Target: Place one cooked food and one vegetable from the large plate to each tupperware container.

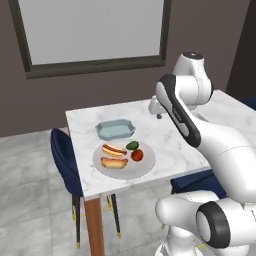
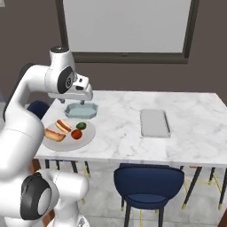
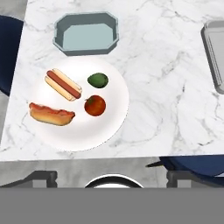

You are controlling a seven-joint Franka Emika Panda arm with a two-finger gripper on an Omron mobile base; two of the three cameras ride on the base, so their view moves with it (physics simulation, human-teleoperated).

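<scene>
Pincer (image 3: 112, 177) spread wide above large plate (image 3: 114, 114), hot dogs (image 3: 63, 84) lying slantwise, blue-green tub (image 3: 86, 33) just beyond

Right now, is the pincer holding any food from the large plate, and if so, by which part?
Nothing is held. The pincer stands open above the table, and both hot dogs, the tomato and the avocado lie on the large plate.

White marble table (image 2: 133, 128), dark blue chairs (image 2: 148, 179) tucked beside it, large framed window (image 2: 126, 26) on dark wall

Glossy white, rounded arm (image 1: 200, 125) segments with dark grey joint bands and caps
</scene>
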